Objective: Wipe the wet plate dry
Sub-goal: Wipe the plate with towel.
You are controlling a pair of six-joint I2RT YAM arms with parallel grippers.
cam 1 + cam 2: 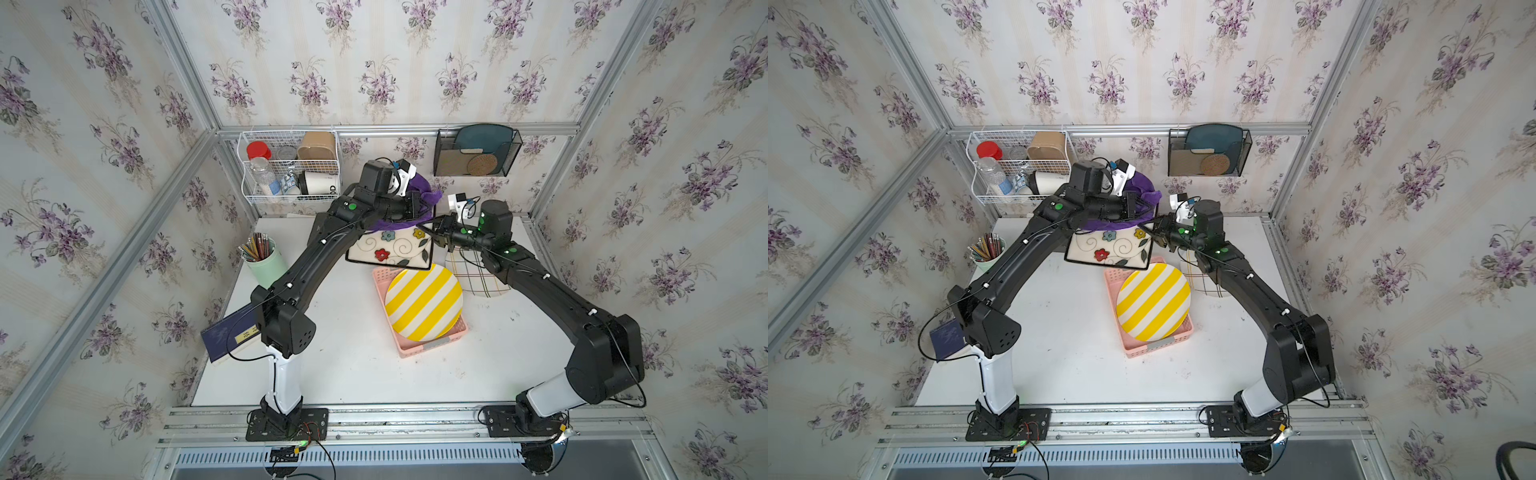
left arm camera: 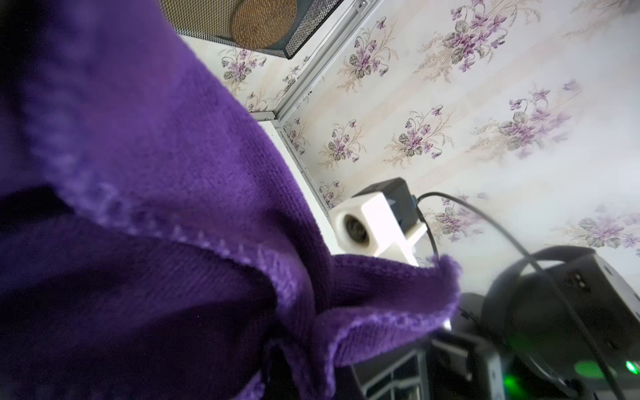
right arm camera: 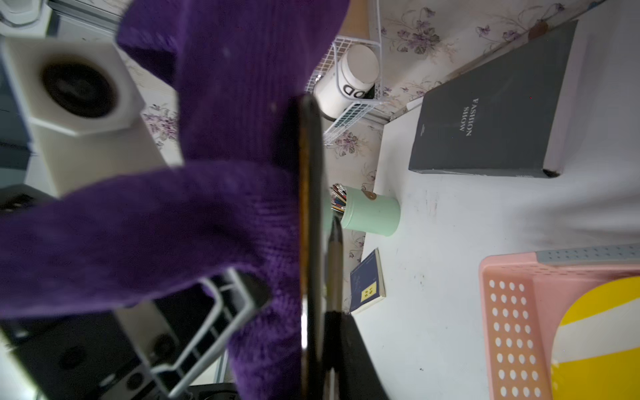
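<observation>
**Wiping under way.** The floral plate is held clear of the table, tilted up over the far end of the pink basket. Its patterned face is turned toward the robot's base. The right gripper is clamped on the plate's rim; the right wrist view shows that rim edge-on with a finger on either side. The left gripper is closed on a bunch of the purple cloth (its fingertips are buried in the folds). The cloth lies over the plate's upper edge and down its rear face, on the side away from the basket.

Judged done: plate lifted, cloth brought against it. Judged left: the patterned face, which the cloth does not cover, and setting the plate down. Whether any water remains on the glaze cannot be made out in these views. A yellow striped plate already lies in the basket.
</observation>
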